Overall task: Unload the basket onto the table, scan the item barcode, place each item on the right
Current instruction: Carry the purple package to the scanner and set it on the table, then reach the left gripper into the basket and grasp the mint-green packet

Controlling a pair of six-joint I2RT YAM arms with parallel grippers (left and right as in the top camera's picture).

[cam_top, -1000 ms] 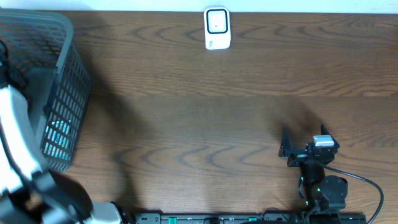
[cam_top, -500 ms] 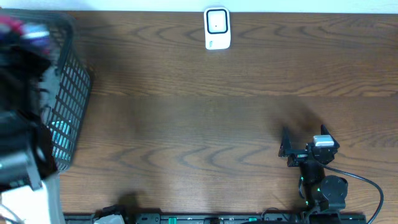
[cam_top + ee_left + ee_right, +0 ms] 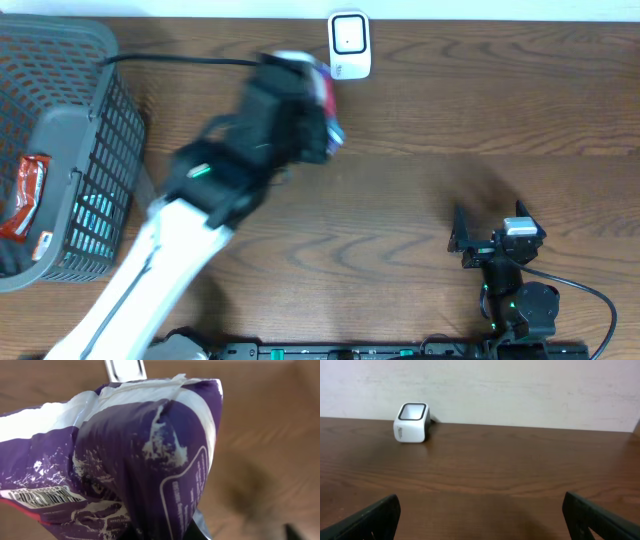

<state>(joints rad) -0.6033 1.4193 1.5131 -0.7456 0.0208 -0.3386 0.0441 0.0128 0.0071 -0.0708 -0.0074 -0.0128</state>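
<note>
Overhead: left hand [image 3: 298,120] was stretched out over the tabletop [image 3: 420,180], clamped shut on a purple packet [image 3: 322,85]. The packet was in the air, just beside the white scanner [image 3: 349,45] at the far edge. The frame was blurred there, so the gap could not be read.

Left wrist view: crumpled packet filled the frame. A printed label strip [image 3: 37,496] sat low on its left face. Probably the barcode, but too small to confirm.

Right hand [image 3: 465,238] was spread wide and empty near the front edge, well apart. Basket [image 3: 100,130] stood at left.

Judgement: turn the packet so the label strip faces the scanner window. Keep the film flat there and hold it steady rather than sweep past. Creases across the code could spoil the read.
</note>
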